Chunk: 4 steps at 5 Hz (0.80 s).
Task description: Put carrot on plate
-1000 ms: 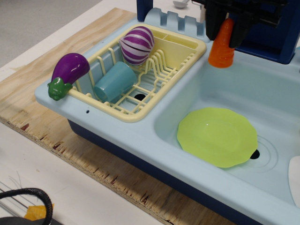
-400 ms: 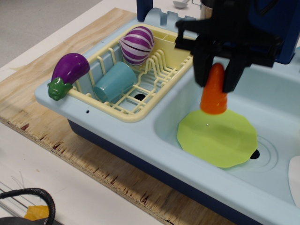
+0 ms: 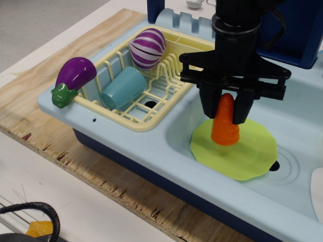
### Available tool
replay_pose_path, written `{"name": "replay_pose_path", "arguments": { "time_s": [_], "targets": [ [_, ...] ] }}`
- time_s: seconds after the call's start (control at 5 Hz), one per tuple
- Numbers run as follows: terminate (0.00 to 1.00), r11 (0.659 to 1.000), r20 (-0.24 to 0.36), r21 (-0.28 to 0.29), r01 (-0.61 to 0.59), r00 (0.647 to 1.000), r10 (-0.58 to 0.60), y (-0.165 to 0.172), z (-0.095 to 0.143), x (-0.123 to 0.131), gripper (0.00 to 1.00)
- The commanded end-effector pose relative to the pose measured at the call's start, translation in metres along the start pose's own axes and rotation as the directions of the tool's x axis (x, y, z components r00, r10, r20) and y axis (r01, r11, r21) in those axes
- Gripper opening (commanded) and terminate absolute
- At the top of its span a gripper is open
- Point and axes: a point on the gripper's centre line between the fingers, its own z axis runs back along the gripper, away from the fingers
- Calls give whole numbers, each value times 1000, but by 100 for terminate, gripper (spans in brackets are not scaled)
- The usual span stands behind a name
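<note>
- Over at the left edge of the pale blue plastic toy sink unit (image 3: 126,143), a glossy purple plastic eggplant with a green stem cap (image 3: 73,79) is lying on the rim, stem end pointing toward the front-left corner.
- Just right of it, a cream-yellow plastic dish rack (image 3: 194,53) is sitting in the left compartment. A teal plastic cup (image 3: 123,87) is lying on its side in the rack's near part, and a round purple-and-white striped plastic vegetable (image 3: 147,48) is resting in the far part, near the back edge.
- The whole sink unit is sitting on a bare plywood board (image 3: 55,63), which is taking up the left and front of the scene.
- Moving right into the basin: the black robot gripper (image 3: 224,108) is hanging straight down over the basin's left half, fingers pointing down. Its two fingers are only partly spread and are clamping the small glossy orange plastic cone-shaped carrot (image 3: 224,122) by its narrow upper end.
- The carrot is standing upright, rounded tip up between the fingers, wide base down over the upper-left part of the flat lime-green plastic plate (image 3: 250,156). Can't really tell if the base is touching the plate or hovering just above it.
- The plate is lying flat on the basin floor, toward the front edge of the basin.
- At the far right edge, a bit of a white dish (image 3: 318,194) is peeking in.
</note>
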Motion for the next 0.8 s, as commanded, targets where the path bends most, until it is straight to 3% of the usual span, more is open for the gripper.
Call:
{"name": "replay_pose_path", "arguments": {
  "time_s": [0.0,0.4,0.6],
  "targets": [
    [0,999,66,-30,20,998,-18,-7,6,7,100],
    [0,997,90,-58,55,995,-49,-7,3,13,100],
    [100,997,90,-58,55,995,-49,-7,3,13,100]
  ]
}}
